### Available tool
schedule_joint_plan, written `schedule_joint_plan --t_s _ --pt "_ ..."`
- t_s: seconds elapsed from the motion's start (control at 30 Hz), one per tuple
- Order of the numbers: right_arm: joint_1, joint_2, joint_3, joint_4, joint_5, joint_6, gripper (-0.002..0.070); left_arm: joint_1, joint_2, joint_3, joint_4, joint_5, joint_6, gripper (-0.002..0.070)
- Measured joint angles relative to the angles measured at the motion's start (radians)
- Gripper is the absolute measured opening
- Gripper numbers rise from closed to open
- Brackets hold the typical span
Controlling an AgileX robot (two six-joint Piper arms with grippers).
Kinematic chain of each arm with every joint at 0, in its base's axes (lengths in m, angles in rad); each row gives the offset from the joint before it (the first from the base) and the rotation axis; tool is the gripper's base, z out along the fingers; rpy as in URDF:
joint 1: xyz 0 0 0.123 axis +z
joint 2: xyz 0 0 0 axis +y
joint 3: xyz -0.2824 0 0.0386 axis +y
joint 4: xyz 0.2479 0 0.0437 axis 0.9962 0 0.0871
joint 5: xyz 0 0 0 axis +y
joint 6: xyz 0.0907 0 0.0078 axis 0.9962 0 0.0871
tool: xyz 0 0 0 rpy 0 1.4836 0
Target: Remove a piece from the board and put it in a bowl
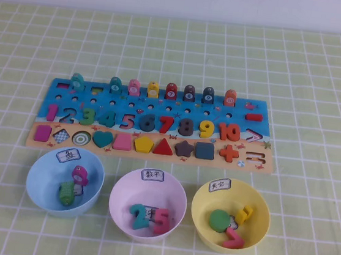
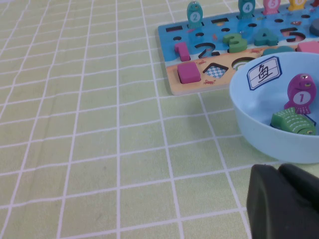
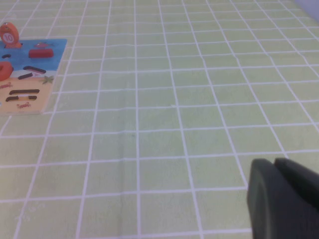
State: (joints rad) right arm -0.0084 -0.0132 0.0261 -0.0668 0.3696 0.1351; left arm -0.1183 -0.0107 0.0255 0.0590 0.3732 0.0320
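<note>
The orange fish piece (image 1: 230,98) stands upright at the far right end of the board's (image 1: 267,167) back row; the right wrist view shows it too (image 3: 9,36). The light blue bowl (image 1: 40,181) sits in front of the board's left end and holds a pink fish (image 1: 79,175) and a green fish (image 1: 66,194). Neither gripper shows in the high view. My left gripper (image 2: 279,168) is shut and empty, well above the table, off to the front left of the light blue bowl (image 2: 279,144). My right gripper (image 3: 274,161) is shut and empty over bare cloth, well right of the board (image 3: 45,84).
A pale pink bowl (image 1: 118,205) with number pieces and a yellow bowl (image 1: 258,227) with several pieces stand right of the blue one. Several other fish stand along the board's back row. A green checked cloth (image 1: 324,77) covers the table.
</note>
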Motion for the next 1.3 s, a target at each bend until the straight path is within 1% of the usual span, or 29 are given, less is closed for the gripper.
schedule_joint_plan --t_s 1.1,1.17,1.2,1.3 --pt "0.000 0.000 0.000 0.003 0.000 0.000 -0.0017 0.000 0.000 0.000 0.001 0.000 0.000 -0.0005" --pt "0.000 0.000 0.000 0.048 0.000 0.000 -0.0017 0.000 0.000 0.000 0.001 0.000 0.000 -0.0004" --pt "0.000 0.000 0.000 0.102 0.000 0.000 -0.0017 0.000 0.000 0.000 0.001 0.000 0.000 -0.0005" --pt "0.000 0.000 0.000 0.366 -0.004 0.000 -0.0017 0.000 0.000 0.000 0.001 0.000 0.000 -0.0004"
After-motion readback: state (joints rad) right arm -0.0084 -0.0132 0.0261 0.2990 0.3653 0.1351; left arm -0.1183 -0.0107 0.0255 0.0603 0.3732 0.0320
